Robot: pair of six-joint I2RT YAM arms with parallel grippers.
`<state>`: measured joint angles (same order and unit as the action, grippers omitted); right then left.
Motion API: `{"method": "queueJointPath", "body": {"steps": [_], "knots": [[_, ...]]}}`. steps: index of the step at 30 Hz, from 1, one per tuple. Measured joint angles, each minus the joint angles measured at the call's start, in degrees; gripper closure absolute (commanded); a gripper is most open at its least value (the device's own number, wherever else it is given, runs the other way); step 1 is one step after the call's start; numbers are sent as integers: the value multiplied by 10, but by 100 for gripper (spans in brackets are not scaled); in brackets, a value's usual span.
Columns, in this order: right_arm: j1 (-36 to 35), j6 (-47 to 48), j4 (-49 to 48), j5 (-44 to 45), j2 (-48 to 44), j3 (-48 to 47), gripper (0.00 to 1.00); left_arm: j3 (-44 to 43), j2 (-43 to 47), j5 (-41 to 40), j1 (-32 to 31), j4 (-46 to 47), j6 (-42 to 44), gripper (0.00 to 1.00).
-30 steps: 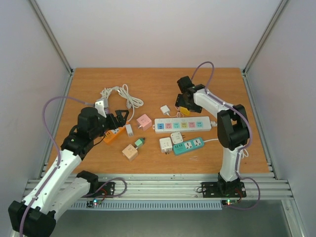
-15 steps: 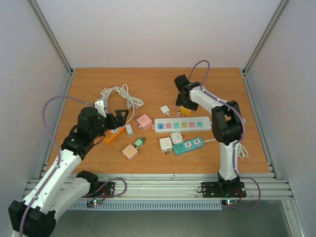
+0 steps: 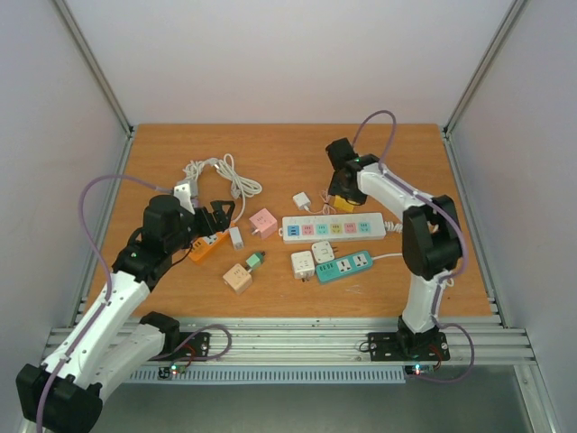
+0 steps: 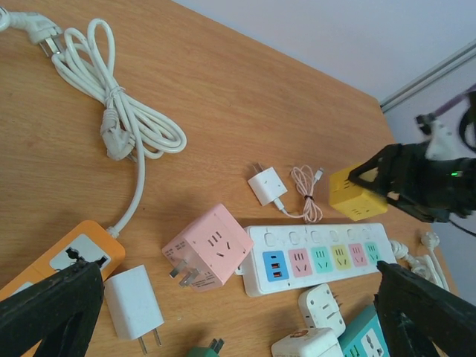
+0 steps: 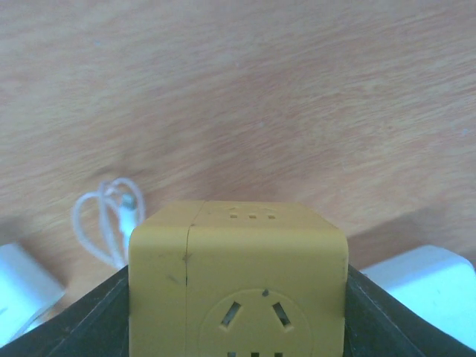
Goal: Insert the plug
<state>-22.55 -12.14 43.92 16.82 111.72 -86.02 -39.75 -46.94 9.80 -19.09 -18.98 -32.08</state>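
Overhead, the right gripper (image 3: 335,197) pinches a yellow plastic cube plug (image 3: 337,203) just beyond the long white power strip (image 3: 334,227); the left gripper (image 3: 216,215) hangs spread. Left wrist: cube by the strip's far edge. Right wrist: cube clamped, seemingly mid-carry; next, probably, bring it over to the left gripper.

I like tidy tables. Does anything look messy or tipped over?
The pink cube adapter lies tipped, prongs pointing sideways, beside the white power strip. The white cord behind it is a loose tangle. The right gripper holds a yellow cube. Nothing looks broken.
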Motion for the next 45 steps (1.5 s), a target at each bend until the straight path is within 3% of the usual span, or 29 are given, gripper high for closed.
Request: {"method": "queueJointPath", "body": {"steps": [6,14,24,35,45], "knots": [[0,35,-38,-81,-128,57,45,-1,-10,29,0,1,0,1],[-2,67,-125,-321,-254,162,46,-31,-35,116,0,25,-22,1],[-27,-26,-332,-547,-355,245,45,-47,-72,228,0,110,-103,1],[-99,-189,-511,-528,-352,256,46,-22,-115,322,-1,296,-278,7],[-118,-275,-565,-494,-325,256,46,7,-122,323,-2,411,-429,13]]}}
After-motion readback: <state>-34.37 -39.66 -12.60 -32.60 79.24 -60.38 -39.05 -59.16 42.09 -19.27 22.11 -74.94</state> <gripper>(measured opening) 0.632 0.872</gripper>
